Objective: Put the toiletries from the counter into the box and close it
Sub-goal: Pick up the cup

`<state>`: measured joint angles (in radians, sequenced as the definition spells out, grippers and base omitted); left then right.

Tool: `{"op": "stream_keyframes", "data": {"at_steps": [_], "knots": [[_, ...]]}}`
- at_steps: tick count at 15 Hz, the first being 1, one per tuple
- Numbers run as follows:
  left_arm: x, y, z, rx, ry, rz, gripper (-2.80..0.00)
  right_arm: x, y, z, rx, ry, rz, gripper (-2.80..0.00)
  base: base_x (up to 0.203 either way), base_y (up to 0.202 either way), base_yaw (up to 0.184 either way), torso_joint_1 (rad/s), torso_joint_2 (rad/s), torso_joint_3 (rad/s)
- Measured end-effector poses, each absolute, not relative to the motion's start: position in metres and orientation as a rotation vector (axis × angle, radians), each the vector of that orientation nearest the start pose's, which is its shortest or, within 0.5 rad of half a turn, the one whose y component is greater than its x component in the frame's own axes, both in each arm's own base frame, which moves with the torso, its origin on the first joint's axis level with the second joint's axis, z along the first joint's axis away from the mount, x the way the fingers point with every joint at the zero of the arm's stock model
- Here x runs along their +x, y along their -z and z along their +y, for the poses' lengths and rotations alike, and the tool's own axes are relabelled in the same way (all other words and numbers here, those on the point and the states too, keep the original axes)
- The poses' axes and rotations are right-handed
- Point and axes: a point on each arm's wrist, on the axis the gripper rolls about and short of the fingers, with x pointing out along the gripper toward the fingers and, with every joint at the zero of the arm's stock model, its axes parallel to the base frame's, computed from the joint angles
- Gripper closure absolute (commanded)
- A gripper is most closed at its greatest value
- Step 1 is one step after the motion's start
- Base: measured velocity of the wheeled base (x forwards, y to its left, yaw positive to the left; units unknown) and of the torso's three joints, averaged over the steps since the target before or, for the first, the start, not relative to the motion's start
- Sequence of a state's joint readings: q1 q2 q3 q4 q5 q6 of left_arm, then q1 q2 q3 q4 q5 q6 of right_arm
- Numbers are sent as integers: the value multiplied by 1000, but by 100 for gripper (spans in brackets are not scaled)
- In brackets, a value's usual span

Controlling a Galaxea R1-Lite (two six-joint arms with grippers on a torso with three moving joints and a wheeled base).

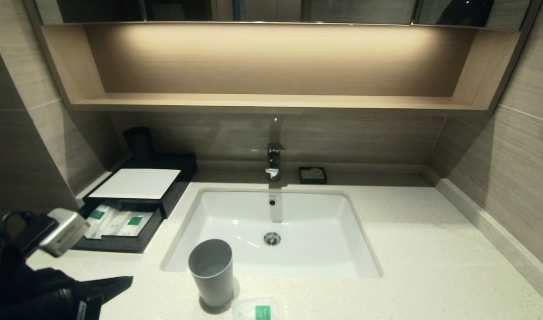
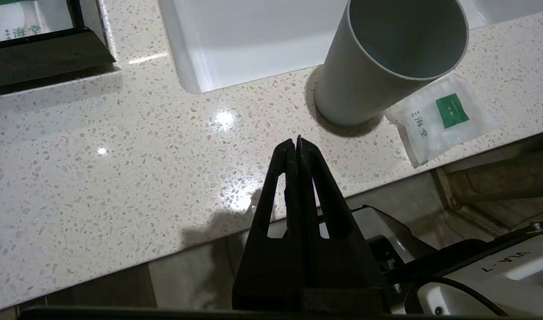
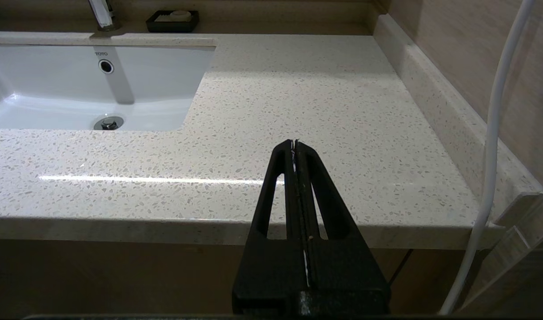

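Left gripper (image 2: 297,141) fingers closed empty at lower-left; reaching squarish packet (image 2: 445,116) risks toppling adjacent grey cup (image 2: 387,58).

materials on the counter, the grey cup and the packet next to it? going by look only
Counter: looks like polished stone or composite, cream with fine dark speckles and sharp light glints.
Grey cup: probably matte plastic, going by its thin even rim and dull surface; coated ceramic is possible.
Packet: thin translucent plastic wrap, slightly crinkled, with a printed green label; what is inside is not visible.
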<state>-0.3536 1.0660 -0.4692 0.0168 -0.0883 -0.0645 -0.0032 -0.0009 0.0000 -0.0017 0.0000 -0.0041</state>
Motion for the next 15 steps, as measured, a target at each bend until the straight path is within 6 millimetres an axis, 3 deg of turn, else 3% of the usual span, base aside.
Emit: {"op": "stream_keyframes", "data": {"at_steps": [9, 15], "knots": [[102, -143, -57, 52, 497, 686, 0, -23, -76, 0, -4, 3, -2, 0, 0, 0, 0, 0, 0, 0], [115, -144, -70, 49, 521, 642, 0, -23, -76, 0, -4, 3, -2, 0, 0, 0, 0, 0, 0, 0]]}}
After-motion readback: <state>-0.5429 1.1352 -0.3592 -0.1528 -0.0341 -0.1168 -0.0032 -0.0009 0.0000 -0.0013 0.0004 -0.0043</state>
